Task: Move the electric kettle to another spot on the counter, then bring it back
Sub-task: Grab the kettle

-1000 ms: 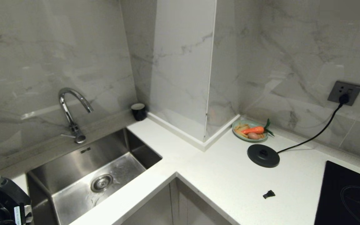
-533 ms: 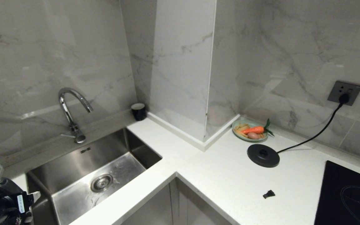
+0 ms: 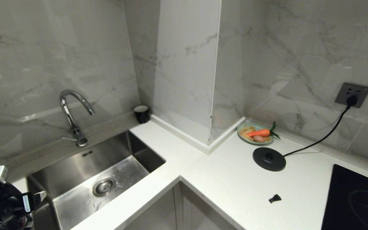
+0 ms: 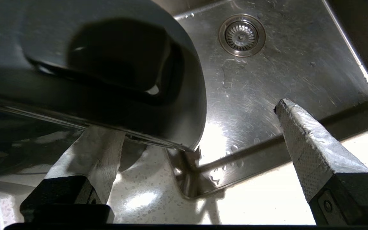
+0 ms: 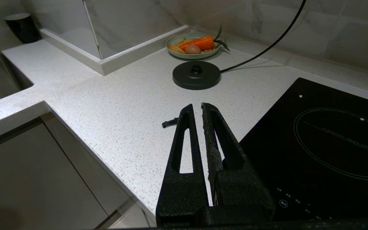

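Left wrist view is showing the kettle [image 4: 107,64] very close, a glossy black round bulk filling one side of the picture. It is sitting over the counter [image 4: 260,198] right at the sink's [image 4: 267,80] near corner, its curved rim overhanging the steel edge. Its round end is facing the camera, so the long axis seems to be running roughly along the line of sight; which way the handle is pointing I cannot tell.

The left gripper [image 4: 193,121] is standing wide open and gripping nothing. One finger [image 4: 91,156] is disappearing behind the kettle's rim, and the other is reaching out over the sink edge, well clear of the kettle.

Head view is catching only the left arm [image 3: 2,204], poking in at the lower left corner beside the sink, and I cannot make out the kettle there. It is showing the base disc [image 3: 269,158] lying bare near the plate [image 3: 256,134] of vegetables.

Right wrist view is showing the right gripper [image 5: 197,107] hanging over the counter beside the hob [image 5: 331,143], fingers almost together and empty.
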Available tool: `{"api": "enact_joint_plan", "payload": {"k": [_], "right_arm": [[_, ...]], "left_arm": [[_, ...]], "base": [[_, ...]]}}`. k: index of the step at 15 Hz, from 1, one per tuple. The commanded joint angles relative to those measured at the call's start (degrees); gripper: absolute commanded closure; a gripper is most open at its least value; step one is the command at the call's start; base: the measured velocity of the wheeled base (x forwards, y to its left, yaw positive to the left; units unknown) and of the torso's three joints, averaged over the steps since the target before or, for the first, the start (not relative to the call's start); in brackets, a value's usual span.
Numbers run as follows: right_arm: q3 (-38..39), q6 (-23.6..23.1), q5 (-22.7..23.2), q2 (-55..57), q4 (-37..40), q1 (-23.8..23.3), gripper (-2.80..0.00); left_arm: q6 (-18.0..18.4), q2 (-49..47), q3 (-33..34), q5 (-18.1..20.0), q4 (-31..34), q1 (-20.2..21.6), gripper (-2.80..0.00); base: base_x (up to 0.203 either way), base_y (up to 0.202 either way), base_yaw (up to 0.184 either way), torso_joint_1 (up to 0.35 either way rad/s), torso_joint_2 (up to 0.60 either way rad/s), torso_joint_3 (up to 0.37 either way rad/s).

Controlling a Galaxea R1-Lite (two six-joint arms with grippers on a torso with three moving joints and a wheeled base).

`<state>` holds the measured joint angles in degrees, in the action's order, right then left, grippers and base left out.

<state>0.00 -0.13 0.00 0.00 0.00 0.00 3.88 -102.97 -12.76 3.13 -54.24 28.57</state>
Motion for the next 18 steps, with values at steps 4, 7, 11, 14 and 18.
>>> {"api": "enact_joint_plan", "payload": {"k": [4,7,11,14,18], "right_arm": [[0.0,-0.04,-0.09,0.0,0.0,0.0,0.0],[0.0,-0.04,0.0,0.0,0.0,0.0,0.0],[0.0,-0.04,0.0,0.0,0.01,0.0,0.0],[0.0,-0.04,-0.09,0.0,0.0,0.0,0.0],[0.0,-0.04,0.0,0.0,0.0,0.0,0.0]], "left_arm": [[-1.07,-2.3,-0.7,2.57,-1.55,0.17,-2.8],[-2.02,-7.02,-0.27,2.86,-10.34,0.11,-2.8],[-2.33,-11.14,2.17,2.93,-20.55,0.16,-2.8],[-3.35,-12.25,2.3,3.02,-23.72,0.12,-2.8],[-5.1,-12.35,2.77,2.93,-28.82,0.08,-2.8]], "base": [[0.0,0.0,0.0,0.0,0.0,0.0],[0.0,0.0,0.0,0.0,0.0,0.0],[0.0,0.0,0.0,0.0,0.0,0.0],[0.0,0.0,0.0,0.0,0.0,0.0],[0.0,0.0,0.0,0.0,0.0,0.0]]}}
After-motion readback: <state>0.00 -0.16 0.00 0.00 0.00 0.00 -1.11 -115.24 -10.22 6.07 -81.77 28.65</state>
